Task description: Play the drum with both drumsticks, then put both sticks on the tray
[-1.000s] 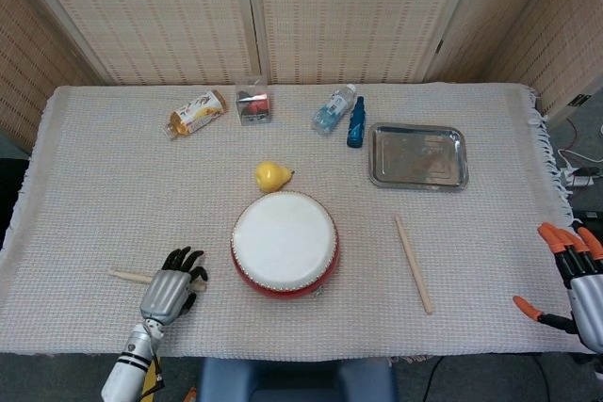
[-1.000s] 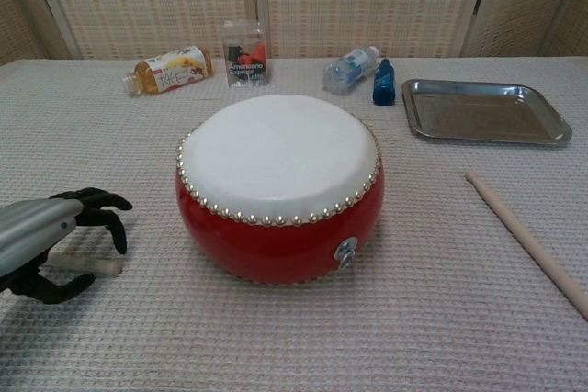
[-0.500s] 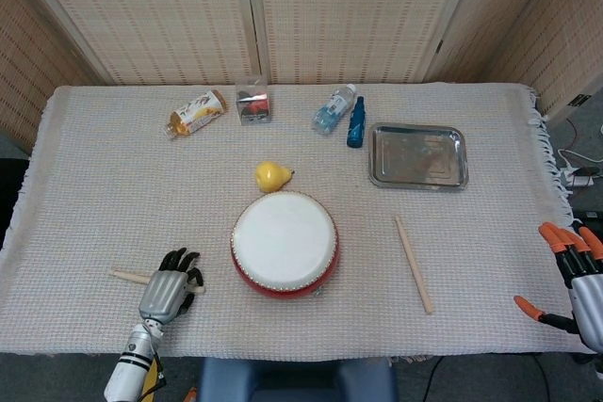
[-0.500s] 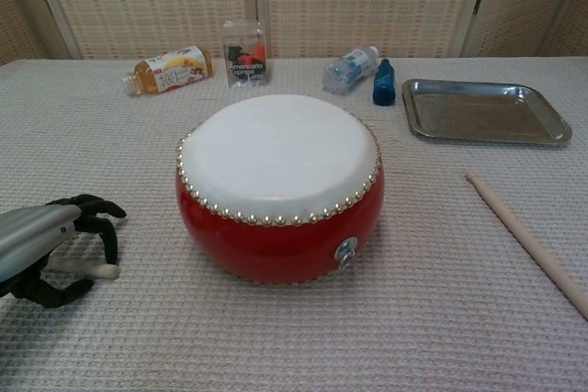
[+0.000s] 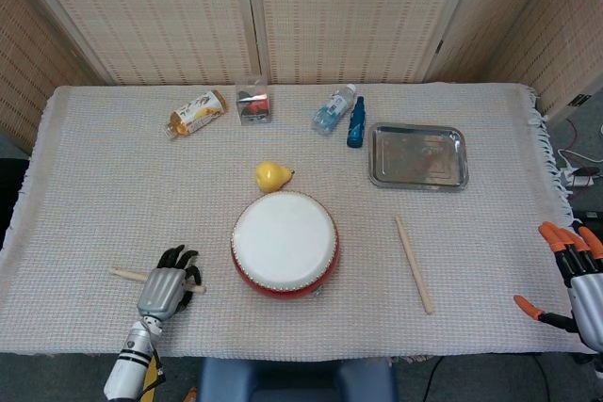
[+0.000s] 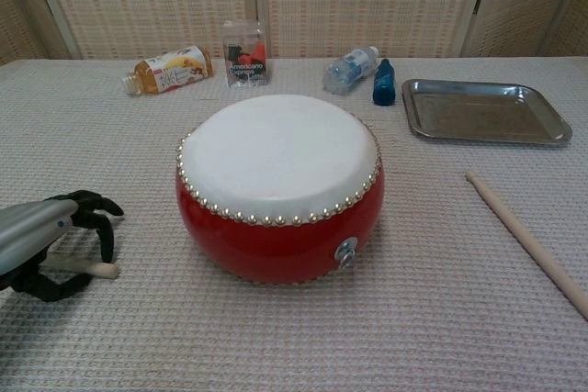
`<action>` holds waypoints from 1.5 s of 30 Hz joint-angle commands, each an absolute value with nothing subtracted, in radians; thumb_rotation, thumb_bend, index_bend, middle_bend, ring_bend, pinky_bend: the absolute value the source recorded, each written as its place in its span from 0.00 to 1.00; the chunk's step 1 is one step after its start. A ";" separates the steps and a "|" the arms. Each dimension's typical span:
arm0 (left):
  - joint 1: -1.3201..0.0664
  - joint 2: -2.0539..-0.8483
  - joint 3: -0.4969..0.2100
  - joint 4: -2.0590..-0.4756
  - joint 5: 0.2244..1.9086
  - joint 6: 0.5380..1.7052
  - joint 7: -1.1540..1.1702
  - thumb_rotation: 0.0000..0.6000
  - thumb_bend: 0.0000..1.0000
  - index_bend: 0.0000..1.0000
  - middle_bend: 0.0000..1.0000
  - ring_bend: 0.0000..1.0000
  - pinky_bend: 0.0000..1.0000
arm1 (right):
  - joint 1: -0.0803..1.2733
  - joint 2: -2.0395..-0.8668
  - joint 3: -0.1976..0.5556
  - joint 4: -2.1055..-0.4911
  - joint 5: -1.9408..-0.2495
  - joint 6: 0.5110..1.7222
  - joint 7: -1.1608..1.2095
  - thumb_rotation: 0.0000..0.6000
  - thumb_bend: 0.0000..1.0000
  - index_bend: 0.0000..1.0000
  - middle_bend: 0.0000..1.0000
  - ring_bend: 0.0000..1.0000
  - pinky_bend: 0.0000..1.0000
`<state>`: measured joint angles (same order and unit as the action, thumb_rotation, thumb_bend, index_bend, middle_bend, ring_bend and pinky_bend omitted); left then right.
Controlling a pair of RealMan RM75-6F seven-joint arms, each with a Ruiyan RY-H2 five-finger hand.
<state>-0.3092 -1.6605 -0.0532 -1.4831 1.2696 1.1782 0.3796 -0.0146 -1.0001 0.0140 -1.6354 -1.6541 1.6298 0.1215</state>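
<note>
Curling over the left drumstick [image 6: 92, 269] on the worktop [image 5: 94, 195] beside the drum [image 5: 285, 244], your left robot hand [image 5: 162, 289] cages it loosely, while your right robot hand [image 5: 570, 275] hangs spread, holding nothing, past the other drumstick [image 5: 414, 264].

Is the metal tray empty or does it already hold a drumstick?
Empty. The tray shows only bare metal; one drumstick lies on the cloth right of the drum, the other under the left hand.
</note>
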 commanded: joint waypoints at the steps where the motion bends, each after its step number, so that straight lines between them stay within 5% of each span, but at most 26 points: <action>1: -0.311 -1.661 -0.055 -1.478 1.268 1.165 0.334 1.00 0.35 0.59 0.19 0.06 0.09 | -0.014 -1.000 0.014 -1.636 -1.654 1.629 0.122 0.84 0.14 0.00 0.07 0.00 0.02; 9: -0.293 -1.626 -0.058 -1.517 1.314 1.179 0.112 1.00 0.35 0.62 0.23 0.08 0.11 | -0.009 -0.997 0.014 -1.638 -1.655 1.622 0.134 0.84 0.14 0.00 0.07 0.00 0.02; 22: -0.268 -1.391 -0.074 -1.681 1.389 1.128 -0.610 1.00 0.35 0.60 0.23 0.08 0.12 | -0.010 -1.002 0.013 -1.626 -1.653 1.624 0.144 0.84 0.14 0.00 0.07 0.00 0.02; 37: -0.306 -1.265 -0.108 -1.614 1.374 0.872 -1.462 1.00 0.35 0.57 0.24 0.10 0.14 | -0.012 -1.003 0.013 -1.629 -1.657 1.630 0.139 0.84 0.14 0.00 0.07 0.00 0.02; 45: -0.332 -1.253 -0.066 -1.501 1.528 0.868 -1.848 1.00 0.35 0.55 0.23 0.10 0.15 | -0.010 -1.005 0.013 -1.625 -1.657 1.628 0.139 0.84 0.14 0.00 0.07 0.00 0.02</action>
<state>-0.3130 -1.2727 -0.0856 -1.5632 1.4529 0.8929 -1.6930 -0.0104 -1.0046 0.0128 -1.6255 -1.6571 1.6284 0.1389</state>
